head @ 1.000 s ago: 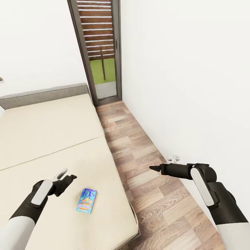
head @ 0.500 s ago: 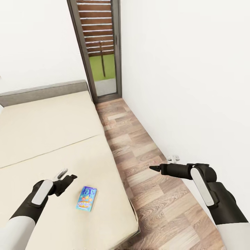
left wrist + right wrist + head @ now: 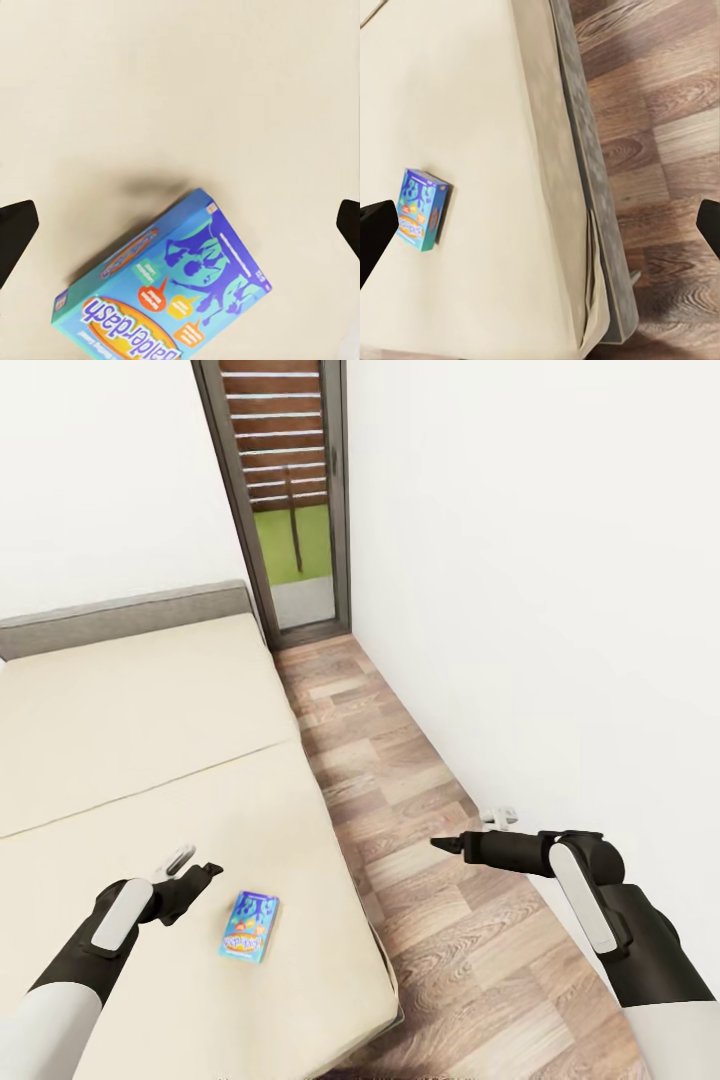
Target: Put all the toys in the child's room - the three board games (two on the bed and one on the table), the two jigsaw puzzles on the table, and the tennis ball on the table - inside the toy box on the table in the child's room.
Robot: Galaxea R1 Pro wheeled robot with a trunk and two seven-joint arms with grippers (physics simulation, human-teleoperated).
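Note:
A small blue board game (image 3: 249, 925) with a printed cover lies flat on the cream mattress of the bed (image 3: 130, 730), near the bed's right edge. My left gripper (image 3: 195, 867) hovers just left of it, above the mattress, open with nothing between its fingers. In the left wrist view the board game (image 3: 172, 292) lies below the open left gripper (image 3: 180, 225). My right gripper (image 3: 441, 845) hangs open over the wooden floor, right of the bed. From the right wrist view the board game (image 3: 423, 209) lies on the mattress, apart from the open right gripper (image 3: 540, 232).
A strip of wooden floor (image 3: 400, 780) runs between the bed's grey frame (image 3: 592, 187) and the white wall (image 3: 530, 580). A glass door (image 3: 295, 500) closes the far end. A small white part of my right gripper shows against the wall's base.
The whole picture has shifted slightly, so the camera has moved; the bed and door sit a little higher in view. Both arms hold the same pose and the board game lies where it was.

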